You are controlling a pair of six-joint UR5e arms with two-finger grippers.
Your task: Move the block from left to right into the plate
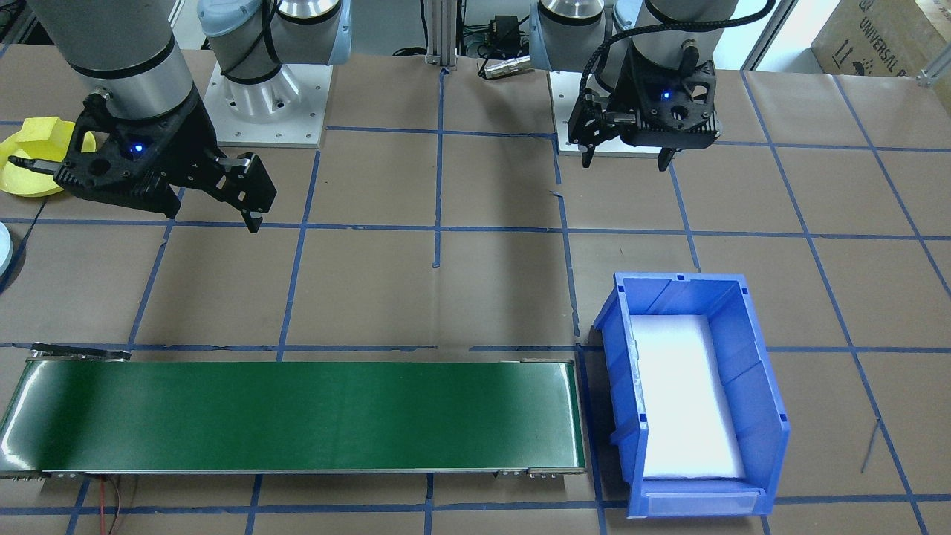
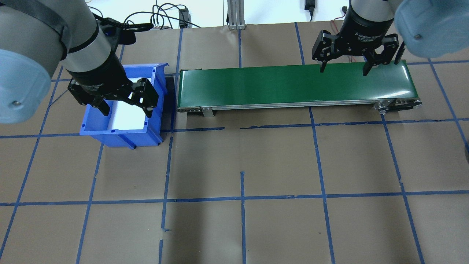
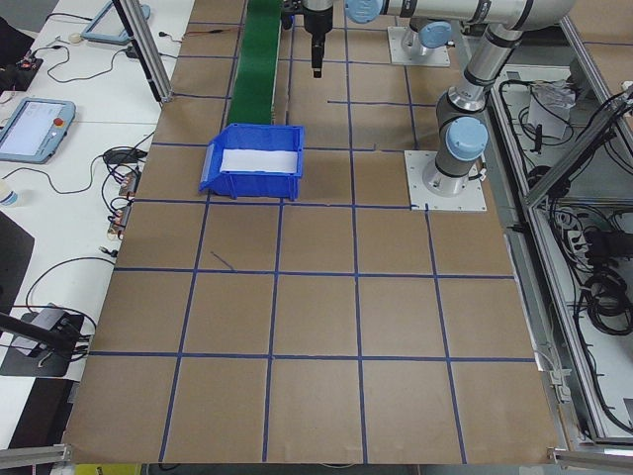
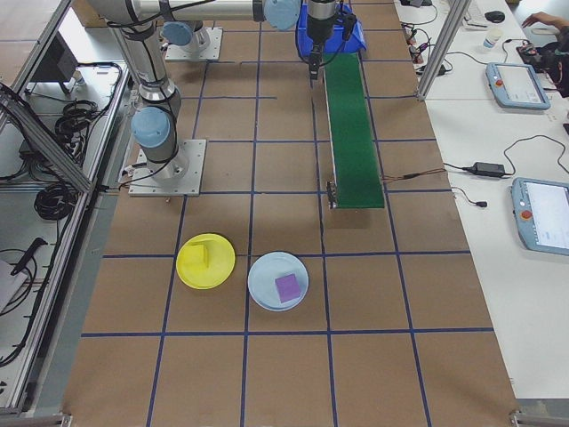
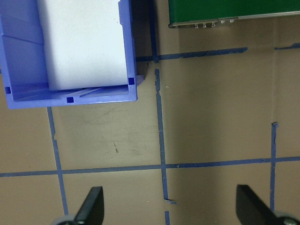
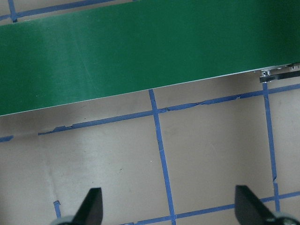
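The yellow plate [image 4: 205, 261] lies on the paper at the table's end on my right, and a yellow block [image 4: 203, 255] rests in it. In the front-facing view the plate [image 1: 21, 178] and the block [image 1: 39, 130] peek out behind my right arm. My right gripper [image 2: 342, 69] hangs open and empty beside the green conveyor belt [image 2: 293, 86], its fingertips [image 6: 91, 206] over bare paper. My left gripper [image 2: 127, 112] is open and empty, high above the table on the robot's side of the blue bin [image 2: 91, 126].
The blue bin [image 1: 758, 416] holds only a white liner. A pale blue plate [image 4: 258, 271] with a purple cube [image 4: 286, 287] sits next to the yellow plate. Blue tape lines grid the brown paper. The arm bases stand at the table's back.
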